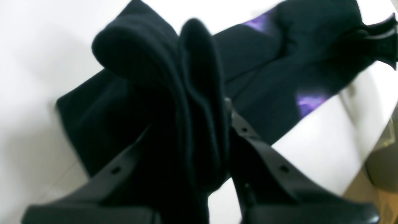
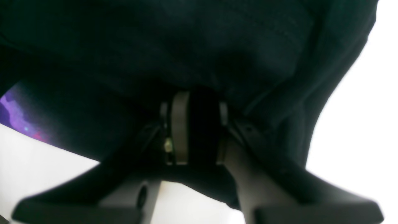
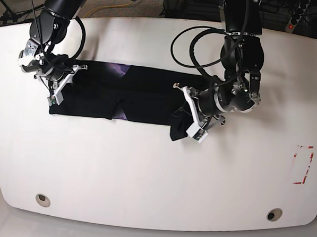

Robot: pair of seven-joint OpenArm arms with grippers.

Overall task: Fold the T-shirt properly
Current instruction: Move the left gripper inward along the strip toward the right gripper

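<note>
White table (image 3: 145, 171), rounded corners, fills most of the base view; two round fittings near its front edge.

T-shirt (image 3: 133, 98), black, lies across the upper middle of the table as a long narrow band already folded lengthwise. Purple print shows at a crease near the band's middle and again along its lower edge. No face or lettering visible from any view.

Left gripper (image 3: 186, 115) at the band's end on the right of the base view. Jaws nearly closed, pinching a thick bunch of black cloth; left wrist view shows the fabric (image 1: 186, 102) rolled up in rounded folds between the two fingers, lifted off the tabletop, with the rest of the shirt trailing away behind it.

Right gripper (image 3: 58, 85) at the opposite end of the band. Jaws narrowly apart and clamped on the shirt edge; right wrist view shows cloth (image 2: 199, 62) draped over and past the fingertips, a dark fold caught between the pads.

Red-outlined rectangle mark (image 3: 303, 165) near the table's edge on the right of the base view, well apart from the shirt.
</note>
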